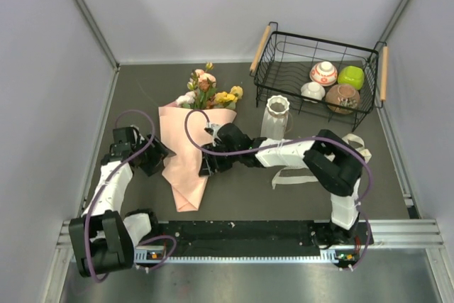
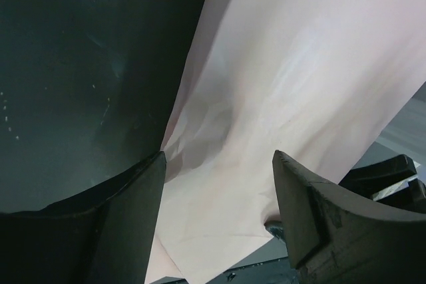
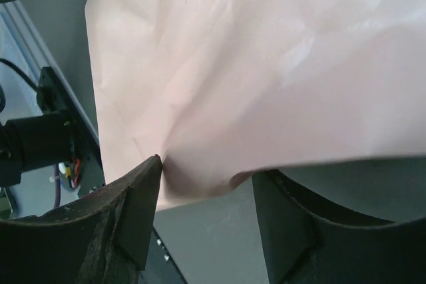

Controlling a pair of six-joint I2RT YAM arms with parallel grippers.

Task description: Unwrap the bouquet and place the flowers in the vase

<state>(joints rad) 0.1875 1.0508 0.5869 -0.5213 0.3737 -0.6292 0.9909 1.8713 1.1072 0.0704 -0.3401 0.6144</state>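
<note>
Paper-wrapped bouquet (image 1: 186,154): one
White vase (image 1: 277,115): one
Wire basket (image 1: 312,51): one
Bowls (image 1: 323,72) in basket: three
Green round piece (image 1: 351,76) in basket: one
Loose ribbon (image 1: 298,175): one
Robot arms (image 1: 113,182): two

Bouquet (image 1: 188,148): matt, creased paper wrap

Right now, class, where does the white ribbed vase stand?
In the top view, the vase stands upright right of centre, by the near-left corner of the black wire basket and right of the bouquet.

Dark grey tabletop (image 1: 234,196), pale walls (image 1: 213,5) boxing it from nine through twelve to three o'clock, aluminium rail (image 1: 397,230) at six
</note>
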